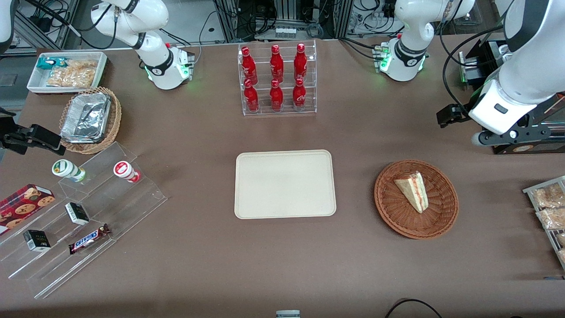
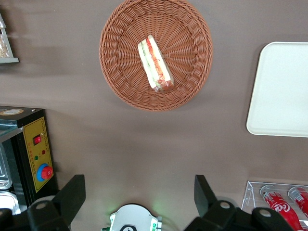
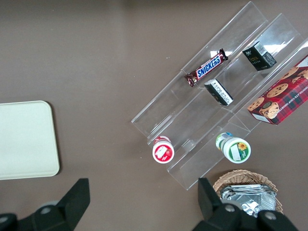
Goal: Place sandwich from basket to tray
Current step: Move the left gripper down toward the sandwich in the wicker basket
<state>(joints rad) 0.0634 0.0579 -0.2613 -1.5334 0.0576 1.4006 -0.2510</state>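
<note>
We note brown table point(image 1: 198, 247); sandwich point(image 1: 412, 191) in basket point(image 1: 397, 216) beside tray point(image 1: 284, 184); gripper point(image 2: 139, 195) behind basket, fingers apart.

"SNICKERS" on chocolate bar point(image 3: 206, 67)

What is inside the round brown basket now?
Only one sandwich lies in the basket, apart from the tray. What is under the sandwich is covered. The claw hangs open above the table, farther from the front camera than the basket.
</note>
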